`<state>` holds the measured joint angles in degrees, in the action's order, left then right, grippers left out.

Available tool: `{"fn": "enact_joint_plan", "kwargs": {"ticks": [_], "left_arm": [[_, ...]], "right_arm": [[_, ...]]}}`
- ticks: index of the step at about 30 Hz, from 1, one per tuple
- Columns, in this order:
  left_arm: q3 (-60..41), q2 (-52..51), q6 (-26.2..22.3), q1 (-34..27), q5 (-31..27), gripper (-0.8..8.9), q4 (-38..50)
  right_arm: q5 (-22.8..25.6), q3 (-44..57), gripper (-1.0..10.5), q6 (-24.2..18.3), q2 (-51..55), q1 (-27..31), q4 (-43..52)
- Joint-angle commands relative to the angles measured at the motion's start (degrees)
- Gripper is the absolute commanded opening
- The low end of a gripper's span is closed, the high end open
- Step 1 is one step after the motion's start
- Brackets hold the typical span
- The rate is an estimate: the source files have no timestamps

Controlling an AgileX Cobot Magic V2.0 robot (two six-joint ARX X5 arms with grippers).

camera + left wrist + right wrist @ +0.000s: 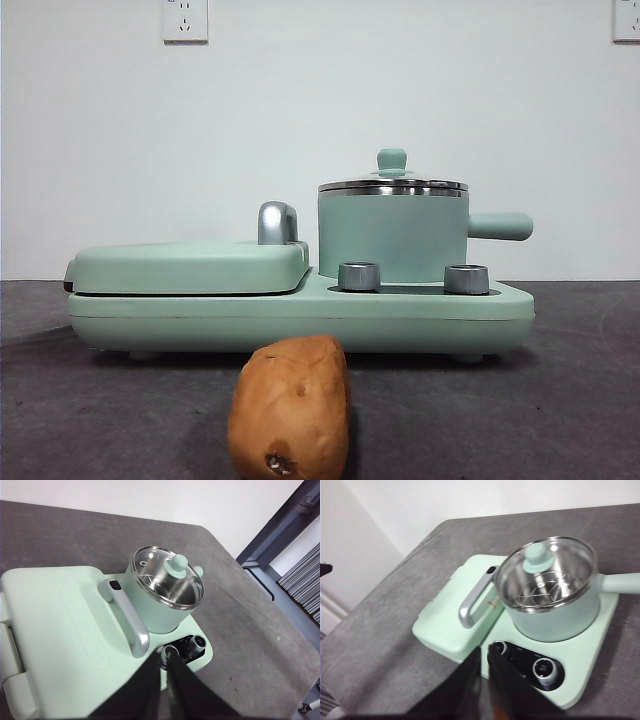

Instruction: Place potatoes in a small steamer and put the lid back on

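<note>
Currently, front: potato (290,408) on desk (560,420) before the cooker, lid (392,180) closing steamer (392,232) (must come off first). Left wrist: left pincer (165,656) closed, empty, poised above knobs. Right wrist: right pincer (484,653) likewise shut, empty.

The lid (168,578) sits on the small steamer (155,617), beside the griddle cover (60,640).

— Where does the front view sit?
— Low, level with the table, close to the small steamer (392,237); facing the wall.
— And the wrist views?
— Both look down on the small steamer (165,592) (552,592) from above, opposite sides; all three share it.
</note>
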<state>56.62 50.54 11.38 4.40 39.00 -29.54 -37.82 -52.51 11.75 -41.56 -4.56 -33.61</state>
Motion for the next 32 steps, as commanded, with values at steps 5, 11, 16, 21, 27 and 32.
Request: {"fn": "enact_joint_plan", "kwargs": {"ticks": [5, 11, 16, 21, 27, 32], "left_arm": [[1.3, 1.6, -0.9, 0.2, 0.4, 3.93, 0.9], [1.3, 2.0, -0.8, 0.2, 0.4, 5.36, 0.9], [1.3, 2.0, -0.8, 0.2, 0.4, 5.35, 0.9], [1.3, 2.0, -0.6, 0.2, 0.4, 5.30, 0.9], [1.4, 2.0, 0.4, 0.3, 0.0, 5.30, 0.9], [3.6, 4.5, 1.6, 2.4, -3.0, 5.30, 0.7]], "right_arm": [[1.0, -0.9, 4.4, -0.9, -0.3, -0.2, 0.5], [2.0, -0.9, 4.8, -0.8, -0.3, -0.2, 0.6], [1.9, -0.9, 4.8, -0.9, -0.3, -0.2, 0.6], [1.9, -0.9, 4.8, -0.8, -0.3, -0.2, 0.9], [1.6, -0.9, 4.8, -0.5, -0.3, -0.2, 0.9], [1.6, -0.9, 4.8, -0.2, -0.3, -0.2, 0.9]]}}
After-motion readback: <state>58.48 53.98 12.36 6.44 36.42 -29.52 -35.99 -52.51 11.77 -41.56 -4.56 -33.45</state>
